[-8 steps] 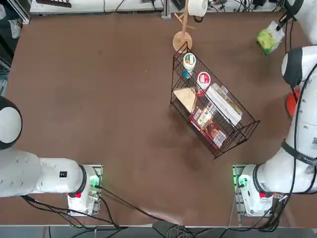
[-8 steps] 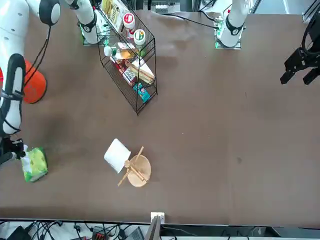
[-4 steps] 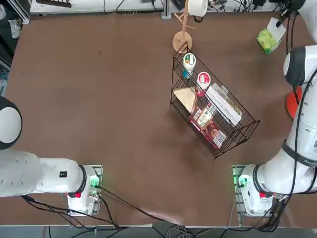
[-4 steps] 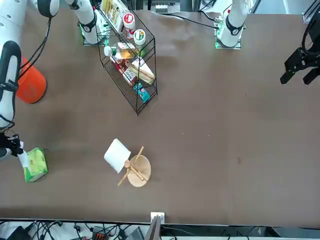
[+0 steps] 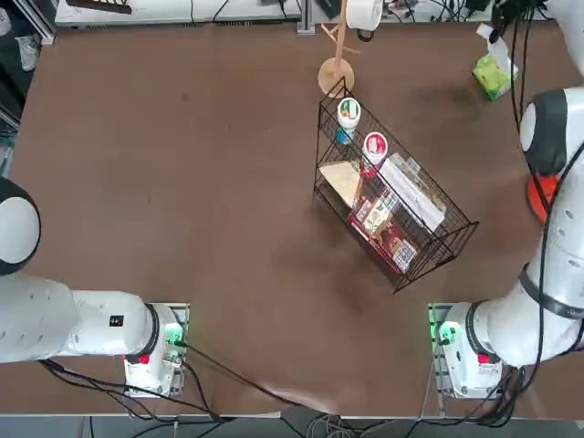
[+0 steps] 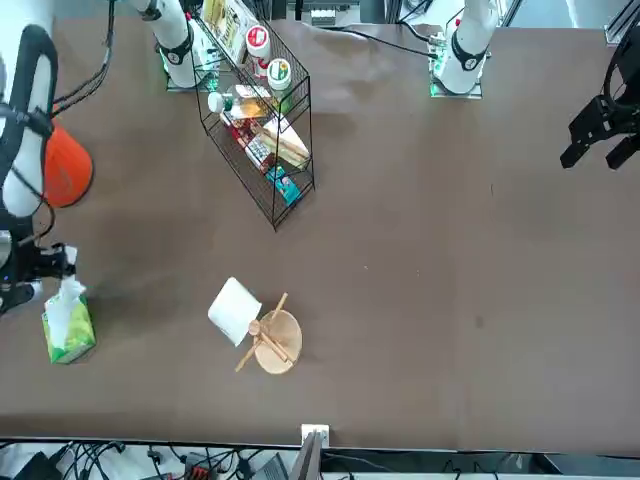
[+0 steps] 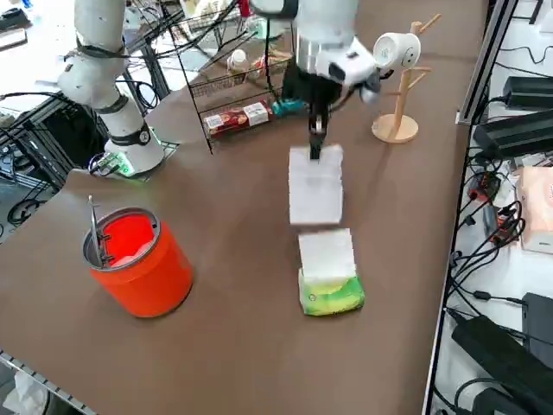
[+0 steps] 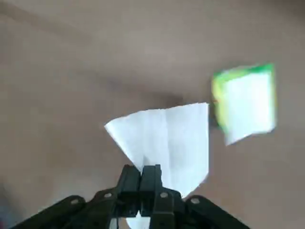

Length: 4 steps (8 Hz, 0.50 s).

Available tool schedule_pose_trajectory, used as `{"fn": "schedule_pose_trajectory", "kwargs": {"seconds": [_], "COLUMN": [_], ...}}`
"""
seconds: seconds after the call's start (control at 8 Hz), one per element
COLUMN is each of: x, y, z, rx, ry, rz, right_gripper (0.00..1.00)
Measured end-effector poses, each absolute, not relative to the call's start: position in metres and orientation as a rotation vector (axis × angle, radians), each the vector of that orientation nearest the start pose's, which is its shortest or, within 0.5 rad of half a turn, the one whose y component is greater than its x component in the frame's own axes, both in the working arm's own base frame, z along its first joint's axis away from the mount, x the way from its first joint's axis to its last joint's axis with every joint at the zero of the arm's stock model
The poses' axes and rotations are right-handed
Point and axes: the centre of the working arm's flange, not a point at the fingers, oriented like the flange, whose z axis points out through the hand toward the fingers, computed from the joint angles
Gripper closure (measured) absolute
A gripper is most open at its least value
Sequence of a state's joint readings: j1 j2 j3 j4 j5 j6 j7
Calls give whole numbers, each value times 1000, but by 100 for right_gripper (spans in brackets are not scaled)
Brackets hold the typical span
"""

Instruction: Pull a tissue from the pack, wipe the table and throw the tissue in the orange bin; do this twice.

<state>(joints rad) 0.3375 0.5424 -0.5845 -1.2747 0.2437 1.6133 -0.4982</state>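
The pack (image 7: 330,292) is light green with a white sheet standing at its top, and it lies near the far right corner of the table (image 7: 216,199). It also shows in the top view (image 5: 493,77) and the front view (image 6: 68,332). My right gripper (image 7: 315,145) hangs above it, shut on a white tissue (image 7: 315,192) that dangles just over the pack. The wrist view has the tissue (image 8: 167,138) pinched in the gripper (image 8: 145,177), with the pack (image 8: 245,102) off to one side. The orange bin (image 7: 138,261) stands on the table, nearer the arm's base than the pack.
A black wire rack (image 5: 392,205) filled with groceries stands mid-table. Beyond it, at the far edge, is a white paper roll on a wooden stand (image 5: 339,68). The table's right edge (image 7: 441,285) runs close to the pack, with cables and boxes past it.
My right gripper has risen and moved toward the far edge, drawing the tissue up out of the pack. The pack stayed where it was.
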Motion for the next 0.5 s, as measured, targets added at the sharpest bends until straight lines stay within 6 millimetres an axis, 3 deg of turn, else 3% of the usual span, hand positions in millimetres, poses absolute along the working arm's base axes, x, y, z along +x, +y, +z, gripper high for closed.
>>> {"fn": "schedule_pose_trajectory", "kwargs": {"seconds": [0.25,0.5], "x": [663,642], "y": [0,28], "z": [461,433], "rx": [-3080,-2975], "ry": [-233,-93], "rz": [306,390], "right_gripper": [99,99]}}
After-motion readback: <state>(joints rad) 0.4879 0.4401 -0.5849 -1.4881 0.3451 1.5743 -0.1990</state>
